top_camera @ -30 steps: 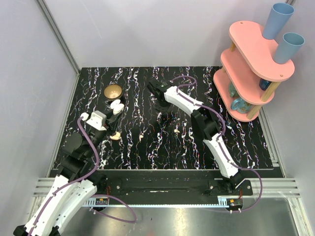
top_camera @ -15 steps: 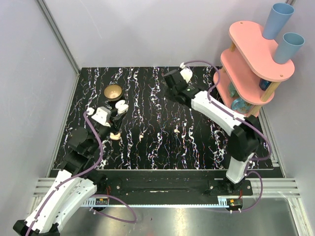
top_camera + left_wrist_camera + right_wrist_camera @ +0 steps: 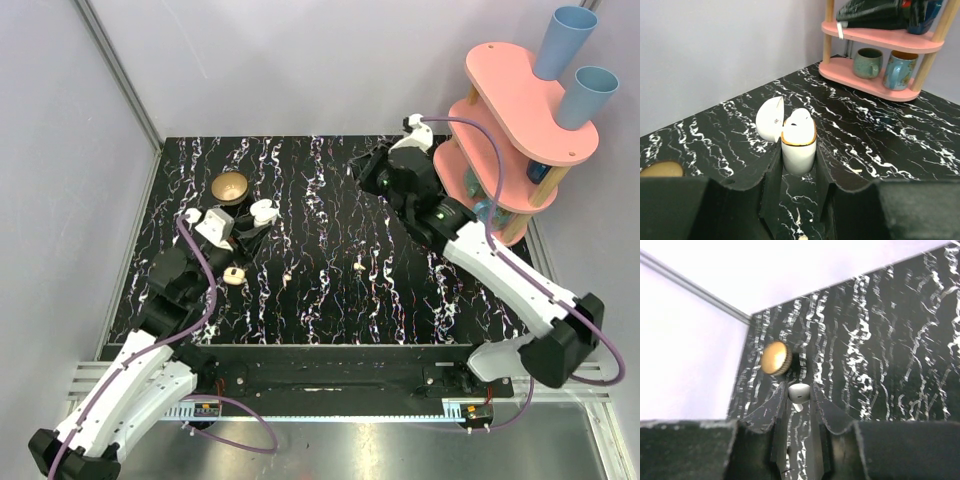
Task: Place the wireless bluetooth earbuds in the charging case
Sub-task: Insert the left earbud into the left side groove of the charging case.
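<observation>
My left gripper (image 3: 256,224) is shut on the white charging case (image 3: 264,211) and holds it upright above the table at the left. In the left wrist view the case (image 3: 799,145) sits between the black fingers (image 3: 771,170), its lid (image 3: 770,119) is open to the left, and a white rounded bud top (image 3: 800,118) shows inside it. My right gripper (image 3: 366,175) is raised over the back middle of the table. In the right wrist view it (image 3: 799,391) is shut on a white earbud (image 3: 800,394) with the stem pointing down.
A brass round bowl (image 3: 230,187) stands at the back left and also shows in the right wrist view (image 3: 776,358). Small cream pieces lie on the black marbled table (image 3: 233,275) (image 3: 288,279) (image 3: 358,266). A pink shelf (image 3: 505,150) with blue cups (image 3: 563,40) and mugs (image 3: 867,61) stands at the back right.
My right arm has risen from the table's back middle and swung right, towards the shelf. My left gripper has carried the open case slightly right and back.
</observation>
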{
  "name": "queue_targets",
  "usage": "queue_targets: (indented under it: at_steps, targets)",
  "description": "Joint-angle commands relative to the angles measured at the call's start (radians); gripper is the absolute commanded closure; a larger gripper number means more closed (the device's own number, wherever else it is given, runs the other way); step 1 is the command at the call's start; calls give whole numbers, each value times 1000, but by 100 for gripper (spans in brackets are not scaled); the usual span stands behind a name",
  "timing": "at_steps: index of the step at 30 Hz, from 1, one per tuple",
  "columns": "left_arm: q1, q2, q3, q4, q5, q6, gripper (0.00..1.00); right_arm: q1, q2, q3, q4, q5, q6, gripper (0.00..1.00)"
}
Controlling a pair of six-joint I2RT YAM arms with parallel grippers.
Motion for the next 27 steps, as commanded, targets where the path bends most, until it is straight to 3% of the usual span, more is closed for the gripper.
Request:
queue_targets:
  at_steps: [1, 5, 14, 27]
  targets:
    - [2, 44, 34, 162, 114, -47, 100, 5, -116, -64, 199, -90, -62, 100]
    - [2, 85, 47, 204, 176, -67, 100, 8, -178, -141, 351, -163, -53, 100]
    - [0, 145, 42, 314, 229, -107, 100, 56, -207, -197, 474, -247, -72, 100]
    - [-1, 213, 68, 374, 256, -153, 100, 106, -190, -181, 508, -276, -83, 100]
